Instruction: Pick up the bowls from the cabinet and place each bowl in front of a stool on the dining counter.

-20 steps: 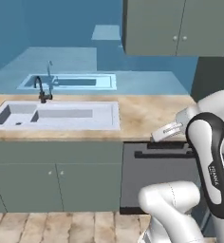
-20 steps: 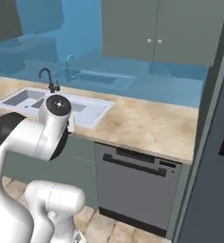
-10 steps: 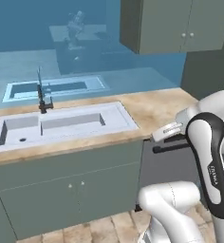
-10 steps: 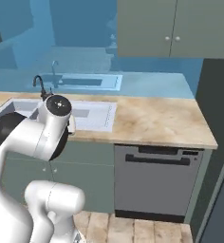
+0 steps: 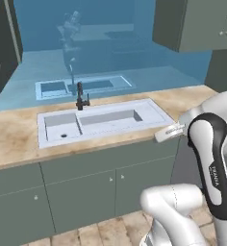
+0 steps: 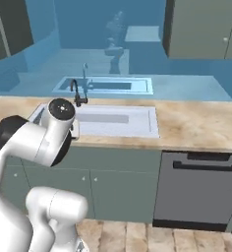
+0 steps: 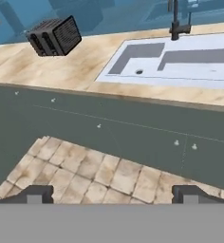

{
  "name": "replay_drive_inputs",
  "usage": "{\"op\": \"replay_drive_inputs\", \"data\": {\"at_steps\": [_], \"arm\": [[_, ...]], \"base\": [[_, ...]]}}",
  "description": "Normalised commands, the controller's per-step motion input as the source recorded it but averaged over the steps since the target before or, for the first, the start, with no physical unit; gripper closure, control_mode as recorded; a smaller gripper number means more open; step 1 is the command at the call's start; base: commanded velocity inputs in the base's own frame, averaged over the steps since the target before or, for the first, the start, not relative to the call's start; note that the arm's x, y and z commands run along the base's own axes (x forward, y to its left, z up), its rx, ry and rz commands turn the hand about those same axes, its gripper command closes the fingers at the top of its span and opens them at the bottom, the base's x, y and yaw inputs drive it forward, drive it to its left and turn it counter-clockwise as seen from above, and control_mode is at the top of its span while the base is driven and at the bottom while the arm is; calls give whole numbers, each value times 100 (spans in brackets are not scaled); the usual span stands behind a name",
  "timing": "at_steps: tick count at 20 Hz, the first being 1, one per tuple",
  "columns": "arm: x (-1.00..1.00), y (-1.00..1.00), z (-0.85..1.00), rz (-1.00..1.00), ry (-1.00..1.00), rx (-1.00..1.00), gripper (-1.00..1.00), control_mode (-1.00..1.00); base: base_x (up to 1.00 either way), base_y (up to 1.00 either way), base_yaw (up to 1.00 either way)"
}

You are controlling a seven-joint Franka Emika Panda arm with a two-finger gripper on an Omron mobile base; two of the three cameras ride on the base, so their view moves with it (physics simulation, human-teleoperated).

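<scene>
- Gripper spread wide, holding nothing, aimed at tiled floor below grey-green base units.
- "FRANKA" legible in white on the dark forearm band.
- Wall cabinet up at right, doors closed; bowls unseen.
- White sink set into marble worktop, black tap behind.
- Black toaster at far left of worktop.
- Dishwasher right of the sink.

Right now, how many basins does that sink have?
2: a small basin on the left of the sink, and a long basin on the right, beside the black faucet.
</scene>
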Motion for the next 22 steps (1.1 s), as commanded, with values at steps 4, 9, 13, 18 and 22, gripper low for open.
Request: {"op": "replay_drive_inputs", "data": {"at_steps": [4,9,13,18,22], "arm": [[0,0,0,0,0,0,-100,100],[0,0,0,0,0,0,-100,100],[0,0,0,0,0,0,-100,100],[0,0,0,0,0,0,-100,100],[0,0,0,0,0,0,-100,100]], "base": [[-11,8,38],[0,14,44],[0,72,32],[3,99,13],[9,100,0]]}}
